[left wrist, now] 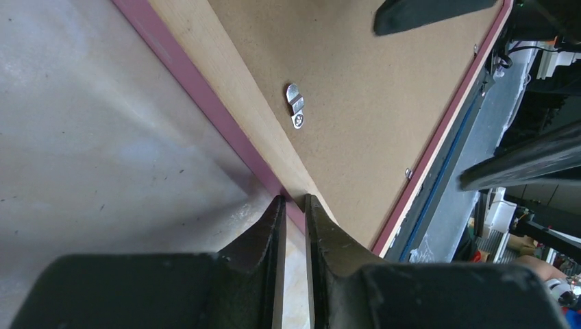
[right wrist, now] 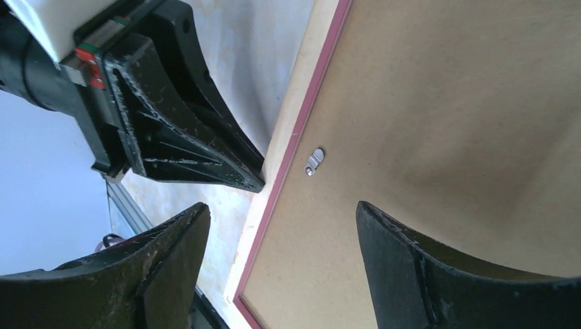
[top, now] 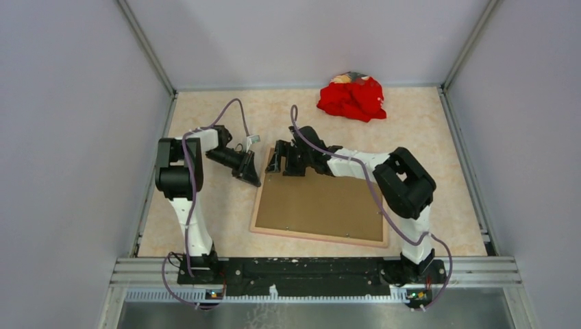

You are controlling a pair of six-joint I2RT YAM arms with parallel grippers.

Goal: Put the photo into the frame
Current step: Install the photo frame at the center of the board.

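The frame [top: 315, 236] lies face down on the table, its tan wood back and thin pink edge showing, with a brown backing board [top: 322, 202] inside it. The photo is hidden. My left gripper [top: 252, 179] is shut to a narrow slit, its tips [left wrist: 293, 200] at the frame's [left wrist: 219, 75] left edge, about midway along. My right gripper [top: 276, 163] is open and empty over the frame's left edge. In the right wrist view it [right wrist: 282, 205] straddles the frame's pink rim [right wrist: 300, 123], one finger over the table, one over the board.
A red cloth heap [top: 353, 97] lies at the back of the table, right of centre. A small metal turn clip [left wrist: 296, 106] sits on the board near the rim, also in the right wrist view [right wrist: 314, 162]. Walls close in on three sides.
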